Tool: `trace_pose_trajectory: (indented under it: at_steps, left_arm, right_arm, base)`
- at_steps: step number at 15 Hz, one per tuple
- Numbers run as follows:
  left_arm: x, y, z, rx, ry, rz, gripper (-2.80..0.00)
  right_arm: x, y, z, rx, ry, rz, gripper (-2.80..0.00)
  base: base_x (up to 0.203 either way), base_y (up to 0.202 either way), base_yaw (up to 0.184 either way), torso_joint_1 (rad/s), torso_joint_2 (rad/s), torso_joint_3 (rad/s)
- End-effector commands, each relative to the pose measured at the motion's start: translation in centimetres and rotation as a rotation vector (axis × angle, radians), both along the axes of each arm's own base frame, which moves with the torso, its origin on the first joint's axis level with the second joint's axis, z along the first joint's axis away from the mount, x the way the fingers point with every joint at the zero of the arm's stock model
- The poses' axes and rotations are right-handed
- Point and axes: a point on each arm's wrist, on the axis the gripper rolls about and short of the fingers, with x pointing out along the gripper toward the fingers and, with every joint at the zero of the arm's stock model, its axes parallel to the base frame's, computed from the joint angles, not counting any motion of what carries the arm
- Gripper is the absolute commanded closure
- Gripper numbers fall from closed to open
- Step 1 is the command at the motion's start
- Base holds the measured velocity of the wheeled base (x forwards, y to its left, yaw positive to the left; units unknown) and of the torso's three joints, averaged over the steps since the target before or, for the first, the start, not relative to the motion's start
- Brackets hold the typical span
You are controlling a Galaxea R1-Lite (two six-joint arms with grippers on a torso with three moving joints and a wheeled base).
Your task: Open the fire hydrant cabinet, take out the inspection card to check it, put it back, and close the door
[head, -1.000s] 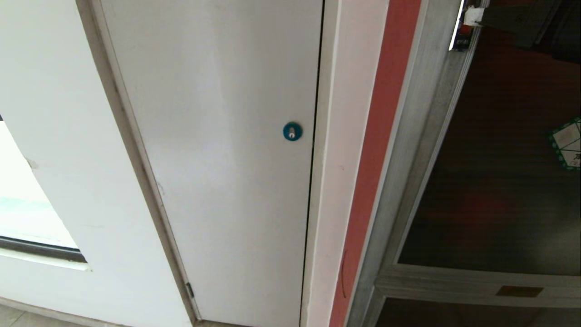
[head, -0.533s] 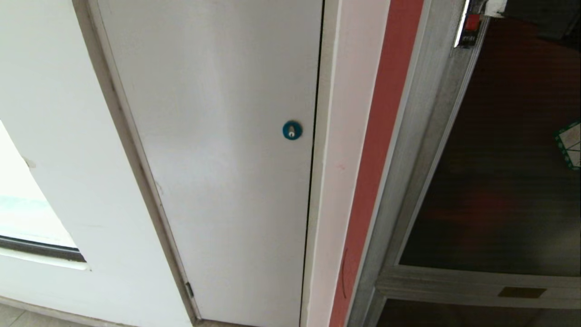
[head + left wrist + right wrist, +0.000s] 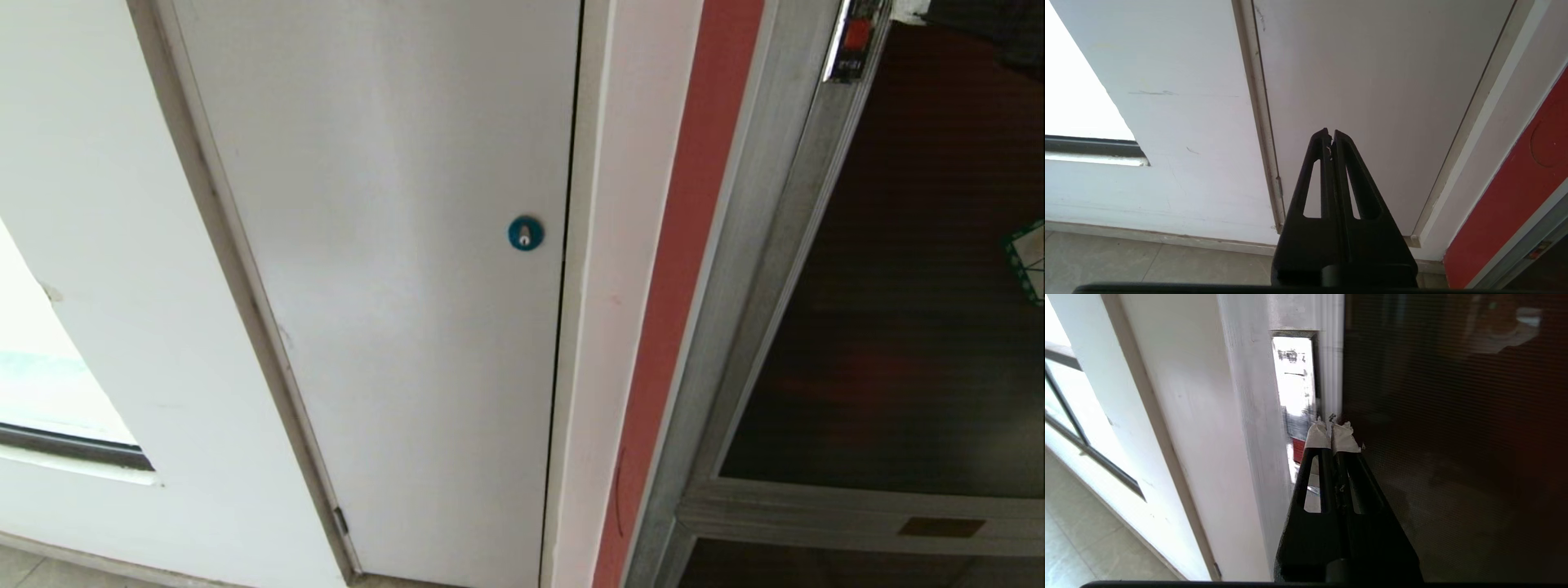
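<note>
The fire hydrant cabinet (image 3: pixel 735 269) stands silver-framed; its door (image 3: pixel 898 269), dark tinted glass, sits closed, red latch tab (image 3: pixel 856 34) at the frame's top.

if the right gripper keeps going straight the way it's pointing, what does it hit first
Most likely the door's silver frame by the latch plate with its small red latch tab. The right gripper, shut, points at that edge beside the dark glass; depth is unclear.

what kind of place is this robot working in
Probably an indoor corridor or service area of a building: a plain white door with a round blue lock stands beside the fire hydrant cabinet, whose tinted glass door is shut, over a tiled floor.
</note>
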Motion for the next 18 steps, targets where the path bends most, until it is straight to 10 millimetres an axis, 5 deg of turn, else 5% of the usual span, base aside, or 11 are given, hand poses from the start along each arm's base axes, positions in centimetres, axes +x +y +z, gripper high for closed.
trace_pose_trajectory:
  at_steps: [1,9,18]
  left_arm:
    - [0.0,0.0,0.0,0.000,0.002,0.000,0.00]
    - [0.0,0.0,0.0,0.000,0.001,0.000,0.00]
    - [0.0,0.0,0.0,0.000,0.001,0.000,0.00]
  right_arm:
    - [-1.0,0.0,0.3,0.001,-0.020,0.017,0.00]
    - [-3.7,-0.1,0.6,0.006,-0.055,0.042,0.00]
    - [-10.5,-1.2,0.9,0.020,-0.157,0.033,0.00]
  base:
    - [0.000,0.000,0.000,0.000,0.00,0.000]
    - [0.000,0.000,0.000,0.000,0.00,0.000]
    - [0.000,0.000,0.000,0.000,0.00,0.000]
